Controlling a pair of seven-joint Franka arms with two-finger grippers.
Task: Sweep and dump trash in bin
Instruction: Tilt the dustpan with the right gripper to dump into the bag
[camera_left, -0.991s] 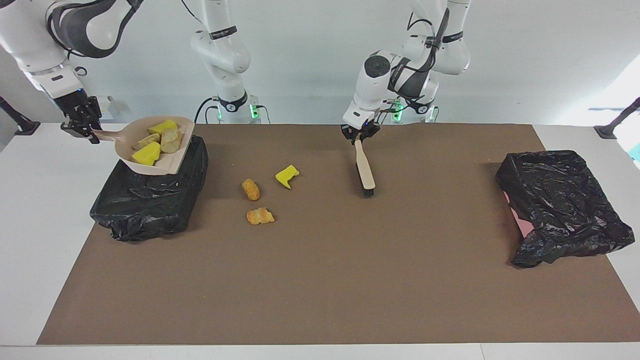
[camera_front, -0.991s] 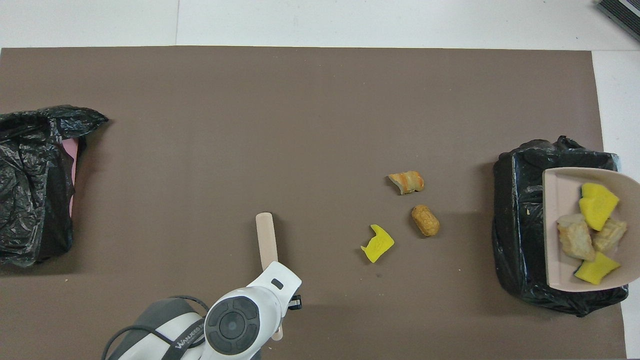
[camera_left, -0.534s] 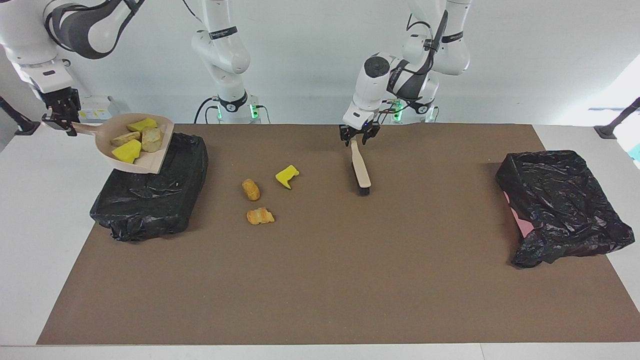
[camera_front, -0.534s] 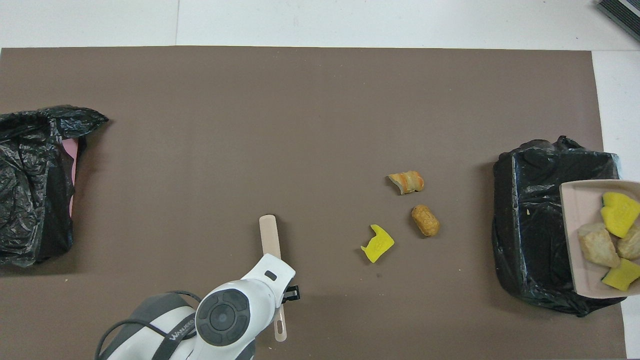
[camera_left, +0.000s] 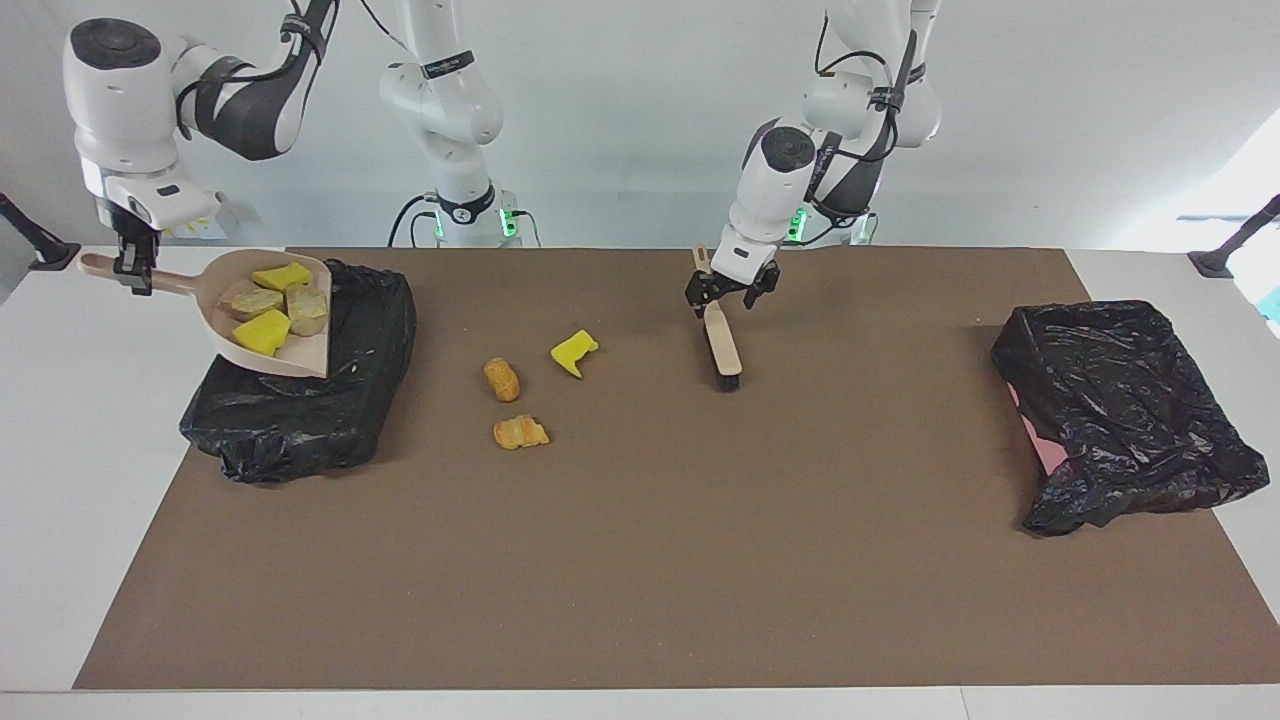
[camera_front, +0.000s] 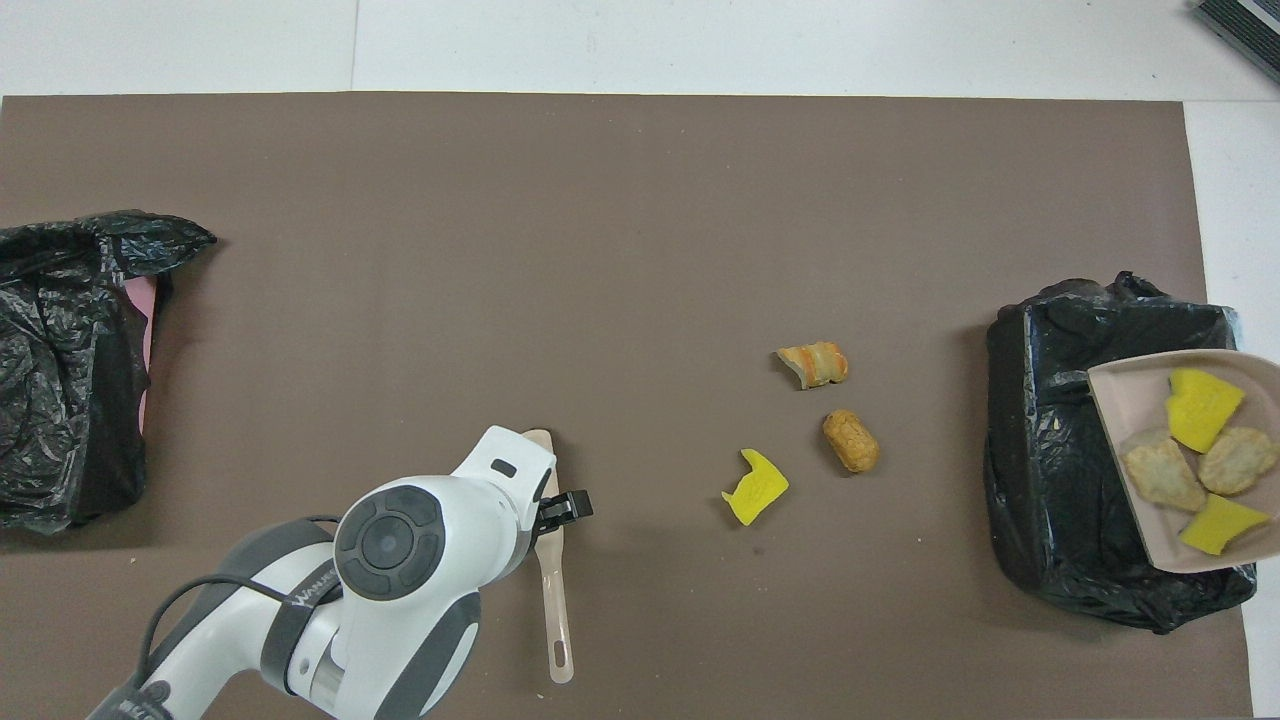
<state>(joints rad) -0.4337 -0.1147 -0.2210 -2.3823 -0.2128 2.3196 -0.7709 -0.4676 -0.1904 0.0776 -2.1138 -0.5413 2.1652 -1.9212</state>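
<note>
- Brown mat (camera_left: 640, 560) covers most of the white table, with a pale wall at the top of the facing view.
- My right pincer (camera_left: 131, 272) is up in the top corner of the facing view, at my right arm's end. It is shut tight on the handle of the dustpan (camera_left: 305, 355).
- The dustpan hangs over the bin (camera_left: 300, 410), which has a black bag on it. Its lip tips down toward the bag.
- Four bits of trash (camera_left: 262, 332) sit in the dustpan: two yellow and two tan.
- Three more bits lie on the mat in the middle of the view: a yellow bit (camera_left: 573, 353), a tan lump (camera_left: 502, 379) and an orange bready bit (camera_left: 520, 432).
- My left pincer (camera_left: 728, 292) is just above the brush (camera_left: 724, 345), near the top middle. It is wide open and holds nothing. The brush lies flat on the mat.
- A second black bag (camera_left: 1120, 400) sits at my left arm's end.
- I think the trash is light and soft. The yellow bits look squishy and the bready ones may crumble or roll, so I would not pinch them. I would hold the brush and dustpan by their handles, then push and tip.
- A second ago my left pincer was shut on the brush handle. Now it has let go.
- The dustpan shifted a little but stayed over the bin. The four bits stayed in, and the three on the mat have not moved.
</note>
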